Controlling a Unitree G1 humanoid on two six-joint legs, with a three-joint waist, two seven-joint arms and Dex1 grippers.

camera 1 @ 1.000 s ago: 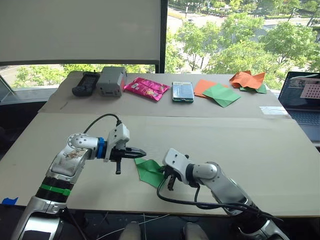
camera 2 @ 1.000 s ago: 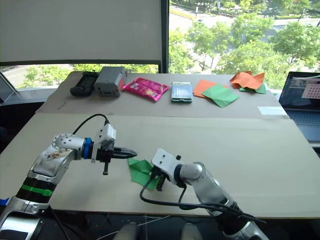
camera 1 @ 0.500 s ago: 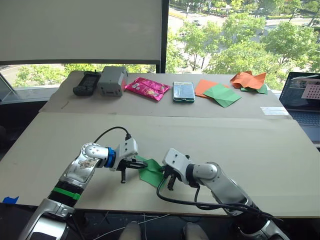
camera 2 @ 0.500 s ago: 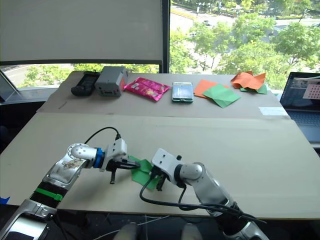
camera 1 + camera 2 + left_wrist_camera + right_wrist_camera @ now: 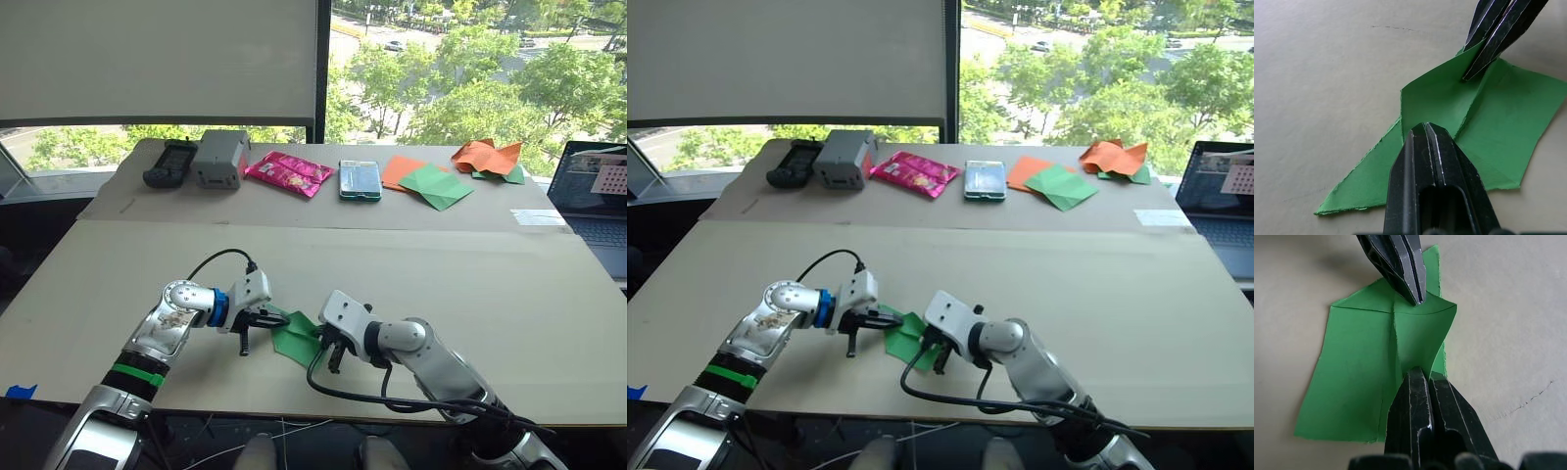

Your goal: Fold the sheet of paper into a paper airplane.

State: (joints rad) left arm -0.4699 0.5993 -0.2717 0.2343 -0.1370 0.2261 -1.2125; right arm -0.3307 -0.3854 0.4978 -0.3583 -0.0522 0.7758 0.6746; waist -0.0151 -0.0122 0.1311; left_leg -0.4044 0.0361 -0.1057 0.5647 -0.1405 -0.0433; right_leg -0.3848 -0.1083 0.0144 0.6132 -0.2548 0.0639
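The pale beige surface [image 5: 509, 294] is carrying the sheet of paper [image 5: 294, 336], lying near its front edge. Well beyond the sheet of paper, a dark remote [image 5: 169, 163], grey box [image 5: 219, 158], pink packet [image 5: 287, 173], phone [image 5: 359, 180], lighter green square [image 5: 434, 186] and crumpled orange paper [image 5: 484, 156] are lying along the far edge.

laptop [image 5: 600, 201] is getting chopped off by the frame edge, right of the orange paper [image 5: 485, 155].

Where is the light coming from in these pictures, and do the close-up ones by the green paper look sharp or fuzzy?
Head views: daylight enters through the window behind the table, and the trees outside are bright. Left wrist view: the sheet of paper looks crisp, the left gripper close to the lens is softer. Right wrist view: a dim shadow lies on the table near the paper's far edge.
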